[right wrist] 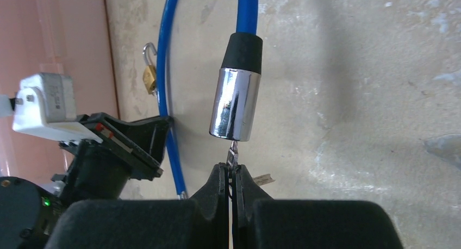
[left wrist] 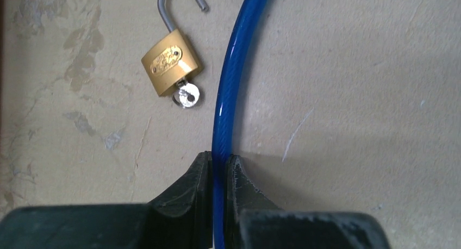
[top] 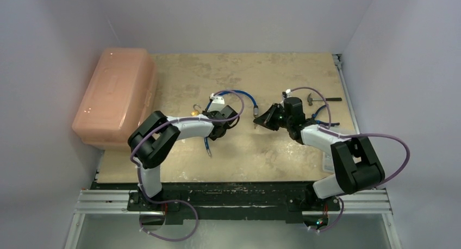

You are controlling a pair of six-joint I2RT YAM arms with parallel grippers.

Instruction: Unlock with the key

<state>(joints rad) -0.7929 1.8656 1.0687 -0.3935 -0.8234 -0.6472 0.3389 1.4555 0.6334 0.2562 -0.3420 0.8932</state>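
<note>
While clenching left gripper (left wrist: 219, 161) on blue cable (left wrist: 225, 97) mid-bench, grasps key (right wrist: 234, 151) in right gripper (right wrist: 232, 170), jaws tight on it. Key tip in chrome lock (right wrist: 236, 99) at cable end, near bench (right wrist: 353, 97) centre. Open brass padlock (left wrist: 169, 64) beside cable, toward bench's left edge, small key (left wrist: 187, 95) inserted.

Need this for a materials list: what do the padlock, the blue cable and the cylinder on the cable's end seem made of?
Padlock: likely brass, its body a satiny yellow; the shackle looks like grey steel.
Blue cable: glossy plastic sheath, judging by its long highlight; core unseen.
Cylinder: polished chromed metal, mirror-like reflections; its black collar is matte, perhaps rubber or plastic.
</note>
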